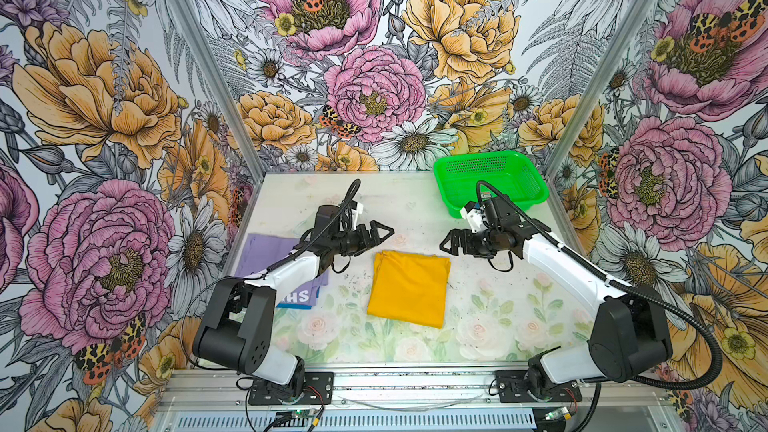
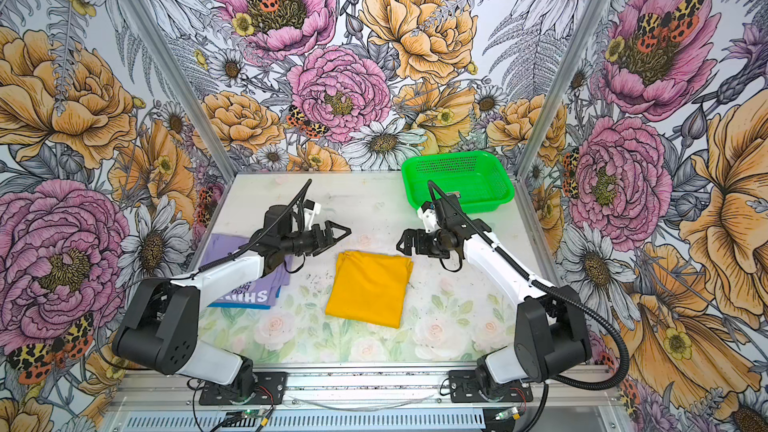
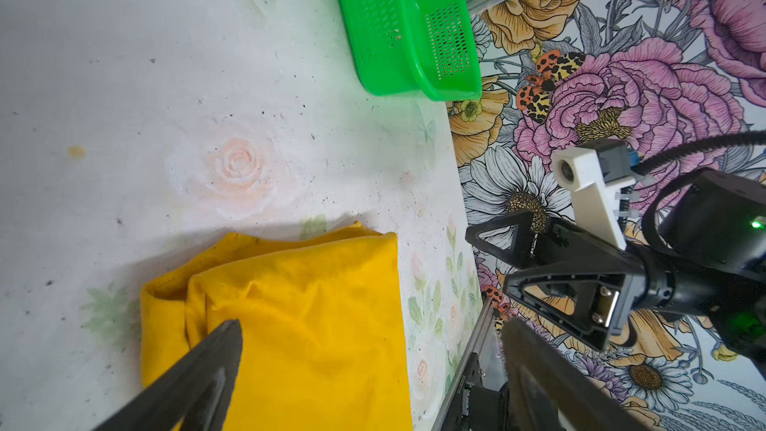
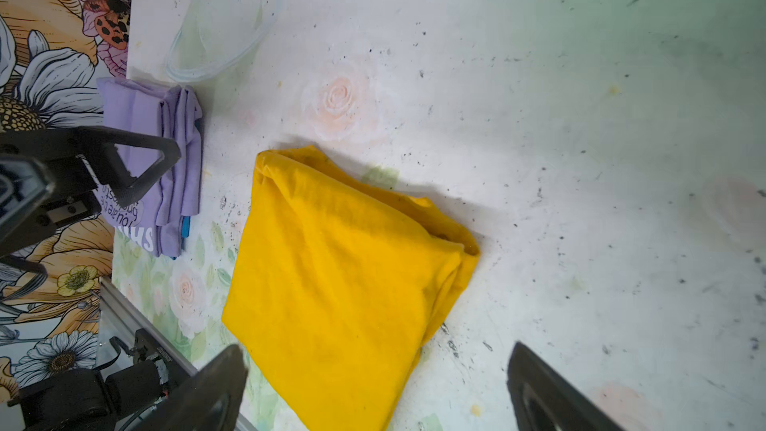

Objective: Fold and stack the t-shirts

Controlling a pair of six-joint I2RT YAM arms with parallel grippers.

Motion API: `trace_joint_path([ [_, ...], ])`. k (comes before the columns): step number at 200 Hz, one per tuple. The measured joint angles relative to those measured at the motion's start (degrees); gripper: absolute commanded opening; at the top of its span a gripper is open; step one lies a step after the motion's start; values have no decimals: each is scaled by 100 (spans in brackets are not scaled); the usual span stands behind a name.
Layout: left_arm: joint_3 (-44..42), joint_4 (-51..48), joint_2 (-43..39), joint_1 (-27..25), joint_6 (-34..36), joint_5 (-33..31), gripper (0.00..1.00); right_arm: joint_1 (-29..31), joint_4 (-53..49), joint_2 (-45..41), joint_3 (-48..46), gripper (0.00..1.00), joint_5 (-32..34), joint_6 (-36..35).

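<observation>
The yellow t-shirt lies folded in a neat square in the middle of the table, a bit below the middle of both top views. The left gripper hangs just up and to the left of the shirt's top edge. Its jaws are spread wide and hold nothing. The right gripper hangs just up and to the right of that edge, facing the left one. Its jaws are spread wide too, with nothing in them. At the left edge of the table lies the folded lavender t-shirt, partly hidden under the left arm. A thin strip of the blue t-shirt peeks out below it. The green basket sits at the upper right corner of the table.
</observation>
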Motion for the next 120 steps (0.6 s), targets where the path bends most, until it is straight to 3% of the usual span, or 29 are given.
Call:
trace_joint_path([
  [35,-566,96,-374,-136,-4,-9,99,24,457,116,-319,99,-144,289],
  [67,-868,286,-466,-627,-92,-70,99,424,944,428,-317,99,-286,393],
  [120,-1867,1377,-275,-1331,-634,-474,99,848,1985,1008,-516,99,-518,809],
])
